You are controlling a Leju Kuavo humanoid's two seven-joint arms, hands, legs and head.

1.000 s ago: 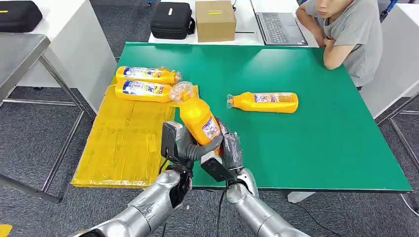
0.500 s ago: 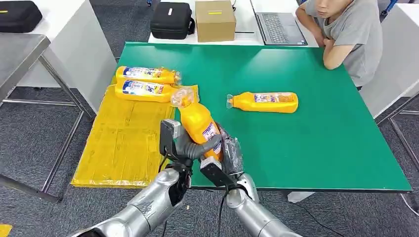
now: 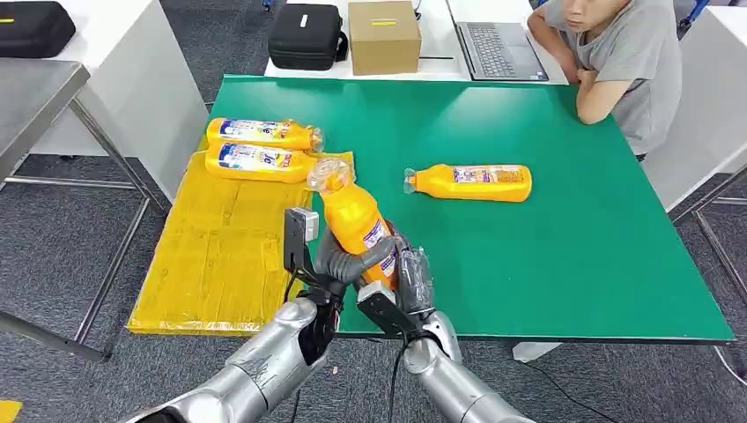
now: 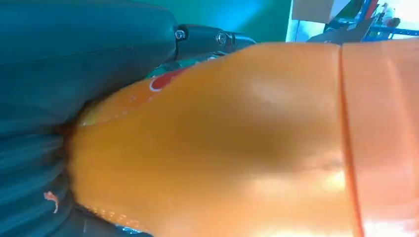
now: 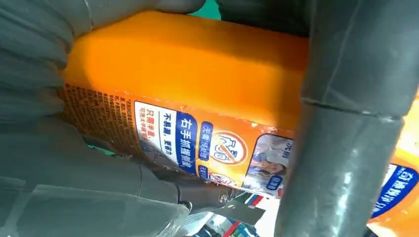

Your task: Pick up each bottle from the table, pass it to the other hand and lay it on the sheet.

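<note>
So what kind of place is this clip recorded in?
Most likely an office or lab set up for robot trials: a green table on grey carpet, white desks behind with a laptop, a cardboard box and a black case, and a person sitting by, watching.

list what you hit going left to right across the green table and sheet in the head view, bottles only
Two bottles lying on the yellow sheet, far one and nearer one → bottle held by both hands → bottle lying on the green table.
</note>
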